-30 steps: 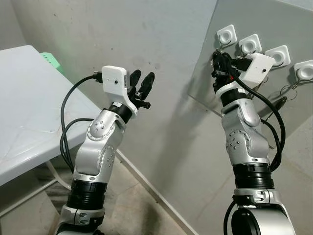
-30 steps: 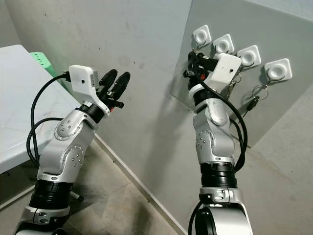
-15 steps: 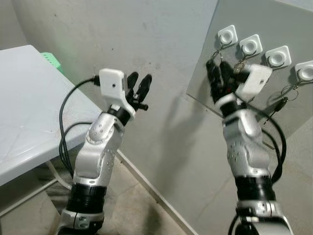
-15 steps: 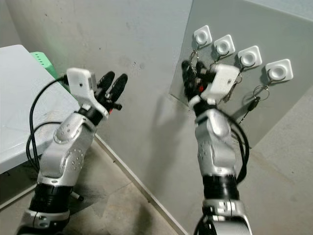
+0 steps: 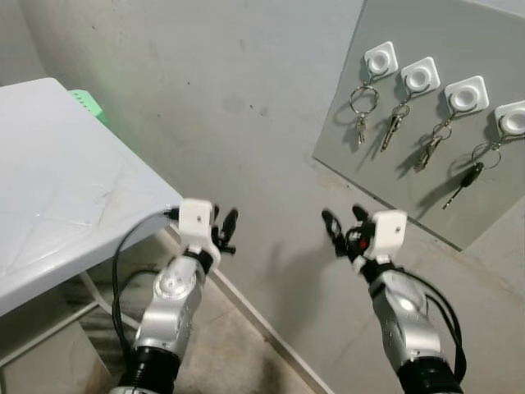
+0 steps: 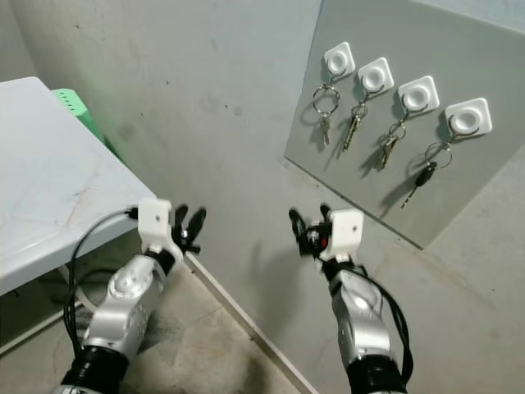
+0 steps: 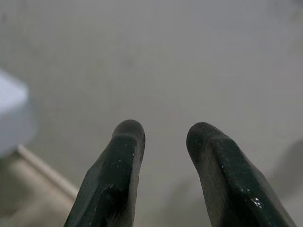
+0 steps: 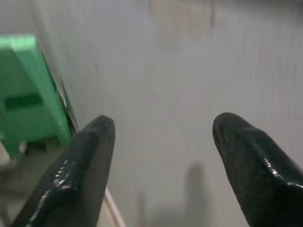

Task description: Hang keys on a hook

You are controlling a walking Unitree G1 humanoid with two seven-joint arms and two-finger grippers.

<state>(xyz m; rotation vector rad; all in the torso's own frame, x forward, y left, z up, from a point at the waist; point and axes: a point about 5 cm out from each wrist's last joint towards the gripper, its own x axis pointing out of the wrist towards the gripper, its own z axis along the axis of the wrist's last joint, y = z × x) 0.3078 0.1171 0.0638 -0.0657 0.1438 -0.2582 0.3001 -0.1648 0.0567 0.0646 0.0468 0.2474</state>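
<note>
The small silver key on its round metal ring [image 5: 363, 104] hangs from the leftmost white square wall hook [image 5: 380, 59], on the grey panel [image 5: 459, 33] fixed to the wall. The ring loops over the hook and the key dangles straight down below it, long axis vertical, blade toward the floor. Beside it three more white square hooks run in a row stepping slightly downward to my right, each with its own load: a brass-toned key [image 5: 394, 125] under the second hook [image 5: 419, 76], a bunch of keys [image 5: 431, 145] under the third hook [image 5: 464, 95], and a black-headed key [image 5: 467, 176] on a ring under the fourth hook [image 5: 513, 120]. All four hang apart from one another and nothing covers them.

My right gripper [image 5: 344, 221] is well below the panel, out in front of the bare grey wall, its two black fingers spread wide with nothing between them. My left gripper [image 5: 222, 224] is lower left, near the corner of the white plastic table [image 5: 57, 172], fingers parted a little and empty. A green plastic stool [image 5: 89, 103] peeks from behind the table against the wall.
</note>
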